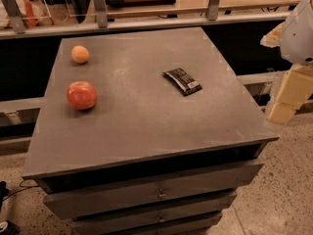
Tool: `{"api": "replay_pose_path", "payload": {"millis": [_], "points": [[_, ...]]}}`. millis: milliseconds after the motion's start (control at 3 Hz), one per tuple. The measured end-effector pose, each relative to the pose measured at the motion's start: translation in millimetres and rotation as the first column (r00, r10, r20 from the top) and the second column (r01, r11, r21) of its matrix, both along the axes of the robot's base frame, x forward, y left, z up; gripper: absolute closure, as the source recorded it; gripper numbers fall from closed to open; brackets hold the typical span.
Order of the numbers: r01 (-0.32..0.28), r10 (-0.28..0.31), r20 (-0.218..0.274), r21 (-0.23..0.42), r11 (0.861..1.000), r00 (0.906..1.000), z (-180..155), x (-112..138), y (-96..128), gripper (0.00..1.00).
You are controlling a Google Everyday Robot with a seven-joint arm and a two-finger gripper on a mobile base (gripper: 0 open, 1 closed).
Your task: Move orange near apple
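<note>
The orange [80,54] is a small matte orange fruit at the far left of the grey cabinet top [142,121]. The apple [81,95] is larger, red and shiny. It sits just in front of the orange, a short gap apart. My gripper [284,104] hangs off the right edge of the cabinet, well behind its right front corner, far from both fruits. It holds nothing that I can see. The white arm [301,28] rises above it at the frame's right edge.
A black snack bar wrapper [182,81] lies right of centre on the top. The cabinet has several drawers [159,194] below its front edge. A rail and shelving [146,21] run behind it. Speckled floor [283,180] lies to the right.
</note>
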State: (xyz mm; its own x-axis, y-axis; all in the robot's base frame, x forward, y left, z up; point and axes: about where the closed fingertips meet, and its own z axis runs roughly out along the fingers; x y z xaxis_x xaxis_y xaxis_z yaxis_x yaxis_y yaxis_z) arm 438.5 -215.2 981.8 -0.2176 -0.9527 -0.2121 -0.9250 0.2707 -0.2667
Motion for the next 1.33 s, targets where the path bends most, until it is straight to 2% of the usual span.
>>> {"api": "replay_pose_path", "payload": {"millis": [333,667,1000,1333], "points": [[0.000,0.000,0.000,0.000,1.000,1.0000,0,0,0,0.00],[0.031,-0.032,0.044,0.015,0.999,0.9985,5,9,1,0.00],[0.072,-0.087,0.117,0.129,0.989,0.9894,5,41,-2,0.00],[0.037,-0.097,0.202,0.284,0.958,0.9745,10,87,12,0.00]]}}
